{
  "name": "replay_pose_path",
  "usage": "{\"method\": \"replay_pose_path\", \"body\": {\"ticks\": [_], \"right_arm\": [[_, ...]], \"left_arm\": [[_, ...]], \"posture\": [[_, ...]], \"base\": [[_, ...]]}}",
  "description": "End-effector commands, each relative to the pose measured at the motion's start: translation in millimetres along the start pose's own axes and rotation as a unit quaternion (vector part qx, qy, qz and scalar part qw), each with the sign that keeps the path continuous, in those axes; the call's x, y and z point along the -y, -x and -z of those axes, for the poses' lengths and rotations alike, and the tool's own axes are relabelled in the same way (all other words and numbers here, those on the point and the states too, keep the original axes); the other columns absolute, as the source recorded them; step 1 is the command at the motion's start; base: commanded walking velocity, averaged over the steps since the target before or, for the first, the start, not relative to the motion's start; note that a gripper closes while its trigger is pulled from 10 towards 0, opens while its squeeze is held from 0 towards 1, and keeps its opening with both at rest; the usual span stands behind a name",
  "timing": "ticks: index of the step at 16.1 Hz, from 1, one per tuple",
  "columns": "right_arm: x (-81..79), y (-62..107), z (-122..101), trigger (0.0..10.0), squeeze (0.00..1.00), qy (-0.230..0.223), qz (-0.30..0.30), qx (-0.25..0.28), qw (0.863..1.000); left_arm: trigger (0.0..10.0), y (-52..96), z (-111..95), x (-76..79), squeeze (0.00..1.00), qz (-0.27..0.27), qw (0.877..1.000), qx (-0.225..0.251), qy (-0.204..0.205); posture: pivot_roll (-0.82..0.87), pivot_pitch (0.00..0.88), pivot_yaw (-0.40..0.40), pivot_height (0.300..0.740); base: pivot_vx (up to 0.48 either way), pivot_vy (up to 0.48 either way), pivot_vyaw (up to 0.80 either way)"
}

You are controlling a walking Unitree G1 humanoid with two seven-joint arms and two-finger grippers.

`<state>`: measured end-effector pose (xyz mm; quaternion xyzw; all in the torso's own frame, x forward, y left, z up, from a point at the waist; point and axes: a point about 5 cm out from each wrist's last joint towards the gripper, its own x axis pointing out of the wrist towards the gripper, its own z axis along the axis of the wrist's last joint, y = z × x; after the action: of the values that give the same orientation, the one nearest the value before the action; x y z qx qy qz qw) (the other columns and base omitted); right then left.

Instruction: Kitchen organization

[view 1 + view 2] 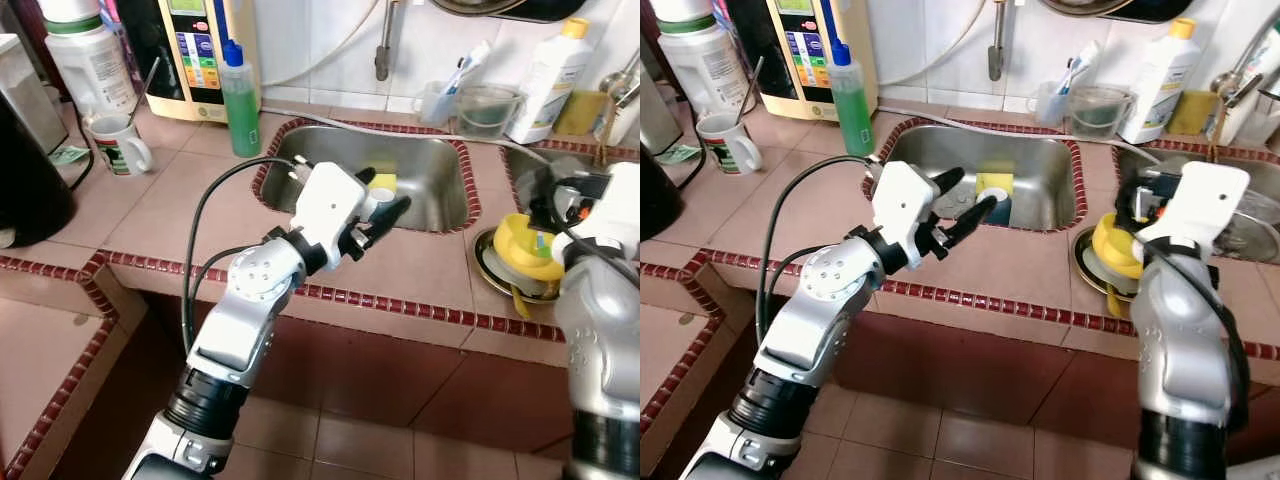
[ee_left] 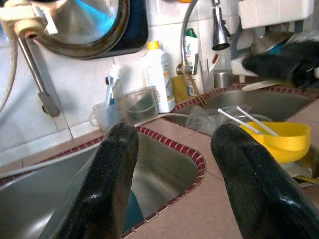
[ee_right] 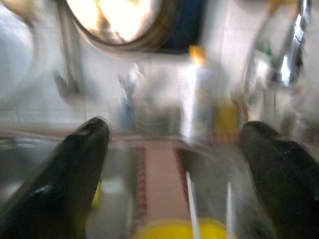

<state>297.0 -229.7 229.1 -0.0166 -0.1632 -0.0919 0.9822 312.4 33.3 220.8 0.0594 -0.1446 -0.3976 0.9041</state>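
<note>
Left eye view shows a tiled counter [image 1: 200, 190] with a steel sink [image 1: 430, 180] set into it, and the left end effector [image 1: 382, 212] hangs over the sink's near edge with its two black fingers spread wide and nothing between them. Just beyond those fingers, inside the sink, lie a yellow sponge [image 1: 384, 183] and a small blue cup [image 1: 381, 197]. To the right of the sink a yellow bowl [image 1: 528, 250] sits on a metal plate on the counter, with two thin white sticks standing in it, as the left wrist view shows. The right end effector [image 3: 174, 164] is held above that bowl; the right wrist view is blurred, yet its fingers stand wide apart and grip nothing. At the back of the counter a green bottle [image 1: 239, 100] with a blue cap stands left of the sink, and a white mug [image 1: 118, 143] stands further left near a large white jar [image 1: 85, 55]. A white bottle [image 1: 548, 80] with a yellow cap and a clear plastic jug [image 1: 487, 110] stand against the wall tiles behind the sink.
</note>
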Motion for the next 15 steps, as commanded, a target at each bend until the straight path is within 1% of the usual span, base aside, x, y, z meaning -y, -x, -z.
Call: {"method": "replay_pose_path", "body": {"ticks": [1,2,3,5,7,10,15], "right_arm": [[-13.3,10.4,-11.8,10.0,0.00,-0.007,-0.060,0.054,0.997],[-17.2,22.4,-8.2,10.0,0.00,-0.005,-0.070,0.056,0.996],[-18.8,29.2,-5.0,10.0,0.00,-0.001,-0.071,0.051,0.996],[-20.7,36.0,-2.6,10.0,0.00,0.002,-0.076,0.048,0.996],[-20.7,38.6,-0.9,10.0,0.00,0.005,-0.075,0.044,0.996],[-20.3,40.5,1.0,10.0,0.00,0.006,-0.081,0.056,0.995],[-21.2,39.6,0.0,10.0,0.00,0.006,-0.084,0.059,0.995]], "left_arm": [[10.0,4.7,-0.5,-6.8,0.00,-0.024,1.000,0.006,0.013],[10.0,9.5,-0.8,-12.2,0.00,-0.041,0.999,0.011,0.016],[10.0,12.8,-0.1,-14.6,0.00,-0.047,0.999,0.011,0.010],[10.0,18.3,3.5,-14.6,0.00,-0.045,0.999,0.006,0.008],[10.0,21.1,6.6,-14.8,0.00,-0.046,0.999,0.000,0.012],[10.0,18.9,6.6,-13.1,0.00,-0.037,0.999,-0.004,0.008],[10.0,18.0,7.6,-12.3,0.00,-0.034,0.999,-0.008,0.010]], "posture": [[-0.12,0.012,0.003,0.740],[-0.13,0.009,0.007,0.740],[-0.13,0.009,0.009,0.740],[-0.13,0.008,0.018,0.740],[-0.14,0.004,0.025,0.740],[-0.14,0.000,0.028,0.740],[-0.14,0.000,0.026,0.740]], "base": [[0.000,0.000,0.00],[0.000,0.000,0.00],[0.000,0.000,0.00],[0.000,0.000,0.00],[0.000,-0.349,0.00],[0.000,-0.400,0.00],[0.000,-0.406,0.00]]}}
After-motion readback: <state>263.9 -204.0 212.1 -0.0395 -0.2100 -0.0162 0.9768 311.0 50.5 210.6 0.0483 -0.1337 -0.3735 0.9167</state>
